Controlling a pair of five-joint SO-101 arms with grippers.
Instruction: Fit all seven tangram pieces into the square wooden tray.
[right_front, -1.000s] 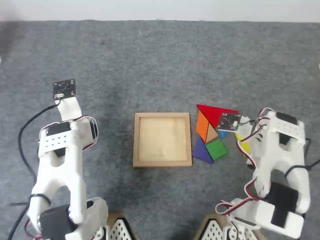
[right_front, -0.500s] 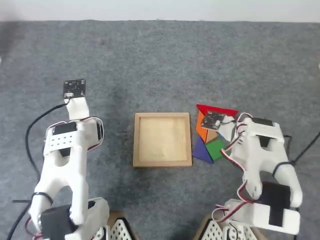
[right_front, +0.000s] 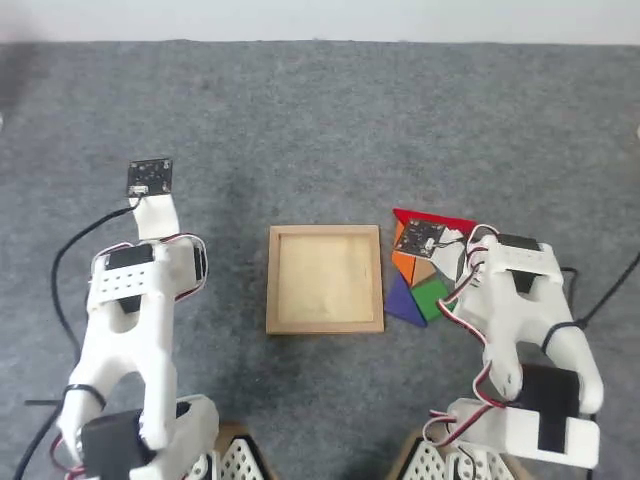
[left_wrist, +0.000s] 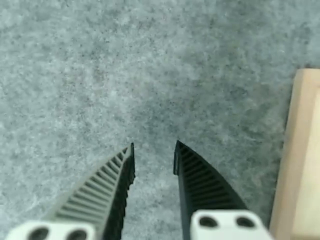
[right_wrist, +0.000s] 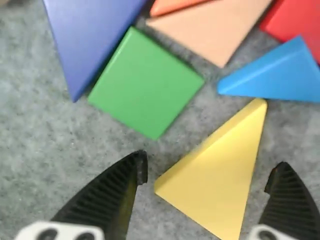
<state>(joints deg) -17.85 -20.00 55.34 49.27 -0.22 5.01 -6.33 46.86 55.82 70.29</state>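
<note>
While tangram pieces (right_front: 432, 294) lie beside bare tray (right_front: 325, 231), left hand (left_wrist: 154, 150) parted, right hand (right_wrist: 210, 170) spread, flanking yellow triangle (right_wrist: 220, 175).

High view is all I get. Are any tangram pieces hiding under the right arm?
Observer: Yes. A yellow triangle lies flat on the grey carpet beneath it.
Operator: Is the claw ready to grab it?
Observer: The right claw is open, with one finger on each side of the yellow triangle.
Operator: Is anything else hidden there?
Observer: A blue triangle lies just past the yellow one, with its sharp tip pointing toward the green square.
</note>
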